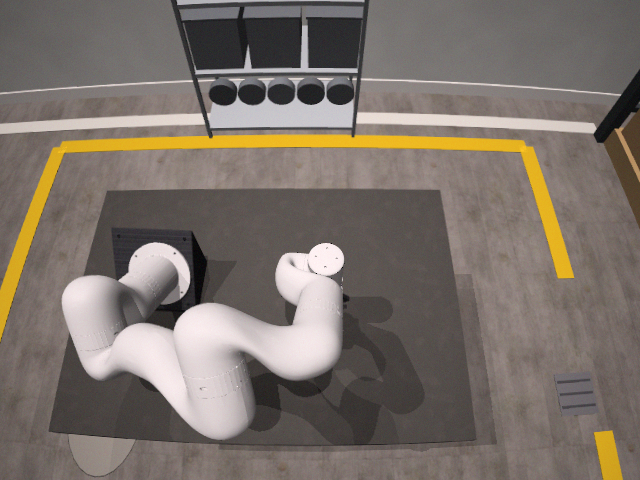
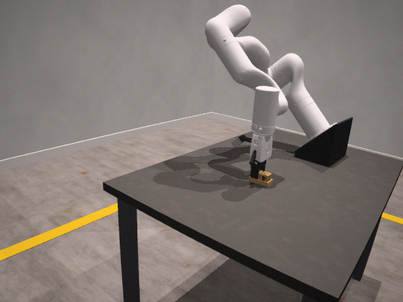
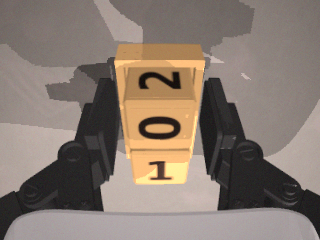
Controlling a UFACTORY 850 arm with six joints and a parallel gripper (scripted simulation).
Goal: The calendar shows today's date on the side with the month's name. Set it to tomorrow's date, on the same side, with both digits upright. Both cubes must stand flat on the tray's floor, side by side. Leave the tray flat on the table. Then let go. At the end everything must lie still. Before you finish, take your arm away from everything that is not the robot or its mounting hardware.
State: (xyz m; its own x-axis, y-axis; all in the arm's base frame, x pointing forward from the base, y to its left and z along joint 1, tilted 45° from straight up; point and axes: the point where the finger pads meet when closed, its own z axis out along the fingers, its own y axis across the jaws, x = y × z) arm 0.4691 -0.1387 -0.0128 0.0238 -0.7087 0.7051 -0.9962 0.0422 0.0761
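Fingers apart around the tray, and drag is the danger

Gripper (image 2: 258,173) (image 3: 159,99) fingers stand spread on either side of the small tray (image 2: 256,182) (image 3: 160,52), pinching nothing. The tray looks flat on the table (image 1: 248,217) (image 2: 293,211), with the wooden blocks (image 2: 266,176) (image 3: 135,127) in it. I judge this to be a release. If the arm (image 1: 211,330) (image 2: 265,107) rises off-line, a pad could catch a tray wall or block edge, dragging the tray or tipping a cube. Closing again too low might clamp the walls rather than a cube. A wrong date is another risk: the wrist view shows 2, 0 and 1, the exterior view a 4, and I cannot tell the full date on the month side.

Squared blocks look like smooth, honey-coloured wood with dark numerals; their tray is oblong, with raised walls. Black, angular fingers contrast with the arm's rounded, glossy white tubes. Matt, dark grey covers the tabletop.
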